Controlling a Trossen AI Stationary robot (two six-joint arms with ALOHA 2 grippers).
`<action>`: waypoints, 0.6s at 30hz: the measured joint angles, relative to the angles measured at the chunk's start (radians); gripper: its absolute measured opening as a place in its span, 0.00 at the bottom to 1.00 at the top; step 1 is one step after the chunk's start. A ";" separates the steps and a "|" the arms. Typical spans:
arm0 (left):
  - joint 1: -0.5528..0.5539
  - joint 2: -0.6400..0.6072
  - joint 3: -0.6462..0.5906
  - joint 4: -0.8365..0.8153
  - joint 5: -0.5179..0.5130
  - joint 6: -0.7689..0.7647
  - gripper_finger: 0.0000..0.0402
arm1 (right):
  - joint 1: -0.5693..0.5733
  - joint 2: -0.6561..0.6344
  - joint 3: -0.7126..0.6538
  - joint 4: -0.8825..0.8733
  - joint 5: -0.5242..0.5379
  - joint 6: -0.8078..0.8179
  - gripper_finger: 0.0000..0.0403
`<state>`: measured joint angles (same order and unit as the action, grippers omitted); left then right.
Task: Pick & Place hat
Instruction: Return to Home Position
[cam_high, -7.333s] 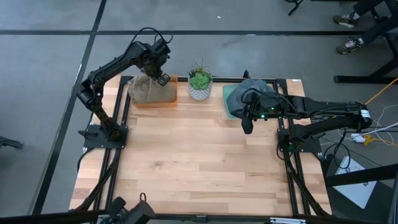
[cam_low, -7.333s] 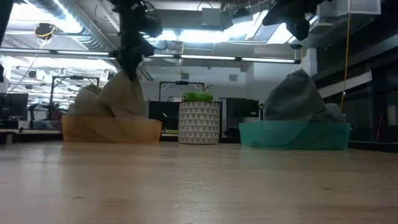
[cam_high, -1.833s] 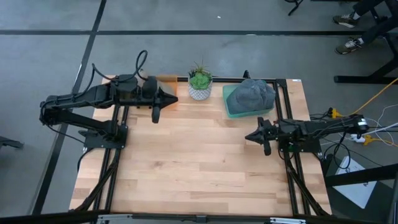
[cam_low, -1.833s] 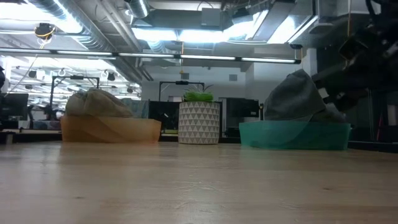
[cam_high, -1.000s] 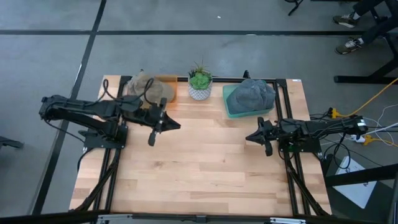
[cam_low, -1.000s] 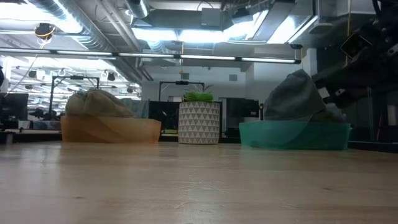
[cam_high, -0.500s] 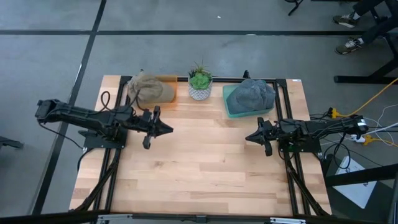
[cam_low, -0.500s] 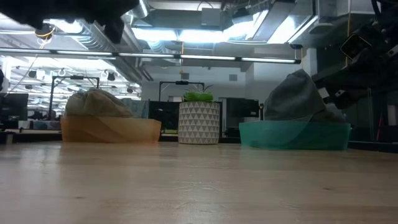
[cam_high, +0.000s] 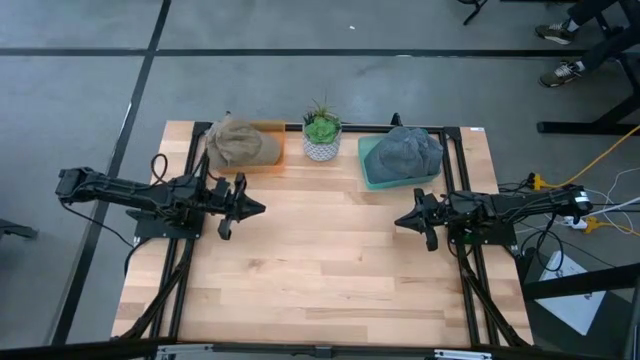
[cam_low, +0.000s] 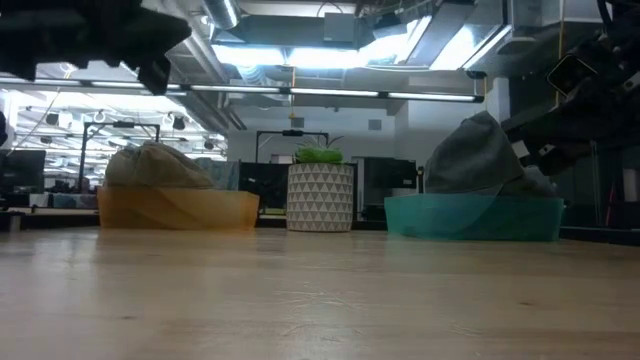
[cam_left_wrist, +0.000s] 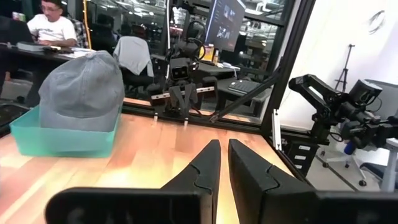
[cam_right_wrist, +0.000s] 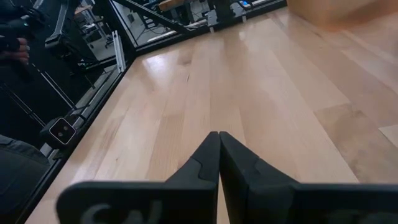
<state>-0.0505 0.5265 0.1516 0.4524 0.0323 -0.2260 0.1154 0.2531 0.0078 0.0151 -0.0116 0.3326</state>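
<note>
The orange bin (cam_high: 276, 150) holds a soft, slumped brown cap (cam_high: 238, 143). The green bin (cam_high: 368, 166) holds a gray cap (cam_high: 408, 150) that sits up like a dome. Both bins are at the far edge of the surface (cam_high: 320, 260), with a potted plant (cam_high: 321, 130) between them. The left gripper (cam_high: 260, 208) has pulled back from the orange bin to the left side, pressed together and empty. The right gripper (cam_high: 398, 221) stays at the right side, also pressed together.
</note>
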 joint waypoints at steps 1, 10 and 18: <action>0.000 -0.015 -0.014 0.000 -0.006 0.000 0.07 | 0.000 0.000 0.000 0.000 0.000 0.006 0.02; 0.000 -0.153 -0.120 0.001 -0.025 0.003 0.06 | 0.000 0.000 0.000 0.000 0.000 0.055 0.02; 0.000 -0.257 -0.143 -0.079 -0.048 0.049 0.06 | 0.000 0.000 0.000 0.000 0.000 0.053 0.02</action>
<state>-0.0505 0.2692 0.0086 0.3738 -0.0157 -0.1774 0.1154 0.2531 0.0078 0.0154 -0.0116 0.3855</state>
